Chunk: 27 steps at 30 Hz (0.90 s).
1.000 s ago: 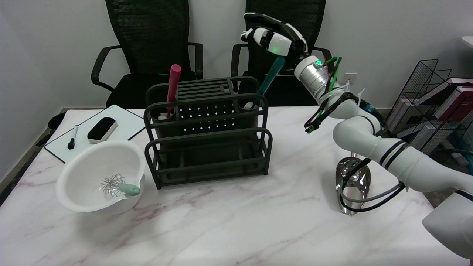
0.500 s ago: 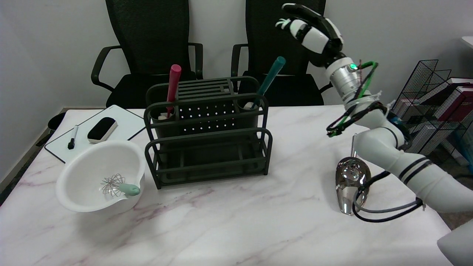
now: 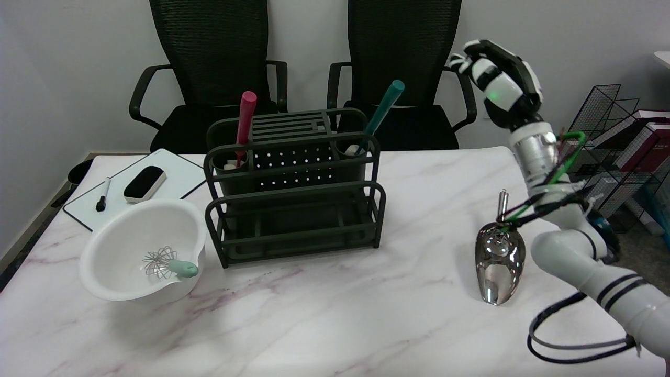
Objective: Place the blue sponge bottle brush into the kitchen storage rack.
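The blue sponge bottle brush (image 3: 378,116) stands in the kitchen storage rack (image 3: 293,183), right rear cup. The right hand (image 3: 497,78), fingers curled, holds nothing. Retract clear of the rack.

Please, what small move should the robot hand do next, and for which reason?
Probably just lower the robot hand to a rest beside the table. The brush stands in the right cup of the rack, leaning, and the hand holds nothing, up in the air and apart from it.
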Each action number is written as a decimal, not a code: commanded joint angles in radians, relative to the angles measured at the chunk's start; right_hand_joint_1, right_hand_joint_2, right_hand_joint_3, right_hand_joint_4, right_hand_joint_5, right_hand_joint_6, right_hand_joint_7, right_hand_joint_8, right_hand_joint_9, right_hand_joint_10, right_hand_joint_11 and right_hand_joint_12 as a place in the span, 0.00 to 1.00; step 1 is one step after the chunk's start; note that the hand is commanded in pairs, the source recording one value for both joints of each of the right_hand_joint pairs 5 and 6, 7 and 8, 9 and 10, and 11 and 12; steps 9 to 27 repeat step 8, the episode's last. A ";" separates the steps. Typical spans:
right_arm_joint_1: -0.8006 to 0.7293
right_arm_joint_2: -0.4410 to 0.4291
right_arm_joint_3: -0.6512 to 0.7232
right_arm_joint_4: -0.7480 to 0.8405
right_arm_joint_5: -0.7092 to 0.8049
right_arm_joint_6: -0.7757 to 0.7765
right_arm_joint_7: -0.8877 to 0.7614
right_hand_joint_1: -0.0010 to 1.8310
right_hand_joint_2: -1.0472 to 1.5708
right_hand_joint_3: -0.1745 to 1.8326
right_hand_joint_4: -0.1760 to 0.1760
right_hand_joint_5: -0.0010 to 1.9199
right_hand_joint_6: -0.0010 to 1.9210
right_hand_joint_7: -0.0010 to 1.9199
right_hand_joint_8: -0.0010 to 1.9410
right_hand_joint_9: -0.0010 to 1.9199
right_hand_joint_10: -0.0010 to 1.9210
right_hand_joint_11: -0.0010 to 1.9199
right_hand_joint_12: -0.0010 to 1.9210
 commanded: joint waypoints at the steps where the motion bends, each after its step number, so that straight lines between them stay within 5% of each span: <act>1: -0.339 -0.079 0.095 -0.151 0.071 0.434 -0.019 0.57 0.74 0.71 0.50 0.47 0.47 0.63 0.62 0.48 0.48 0.27 0.27; 27: -0.388 -0.101 0.026 -0.131 0.105 0.523 -0.104 0.57 0.75 0.72 0.50 0.49 0.49 0.64 0.63 0.52 0.52 0.30 0.30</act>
